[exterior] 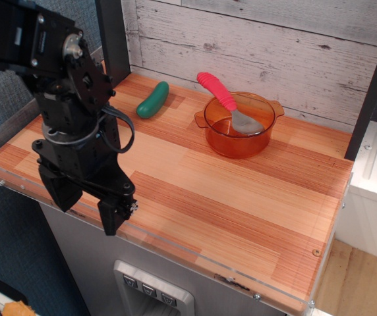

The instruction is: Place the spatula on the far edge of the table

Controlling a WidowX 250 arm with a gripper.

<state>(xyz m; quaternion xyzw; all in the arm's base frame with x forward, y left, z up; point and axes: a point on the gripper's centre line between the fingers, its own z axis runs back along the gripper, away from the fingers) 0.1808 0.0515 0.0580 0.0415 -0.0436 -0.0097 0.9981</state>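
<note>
The spatula [223, 96] has a ribbed pink-red handle and a grey metal head. It lies in an orange see-through pot [240, 126] at the back of the wooden table [241, 210]; the head rests inside, the handle sticks out over the rim to the upper left. My black gripper [86, 204] hangs at the table's front left edge, far from the spatula. Its two fingers point down, spread apart, with nothing between them.
A green pickle-shaped object [153, 100] lies at the back left, near a dark post [113, 39]. A whitewashed plank wall [274, 39] stands behind the table. A clear acrylic rim [175, 245] edges the front. A white unit [376, 171] stands to the right.
</note>
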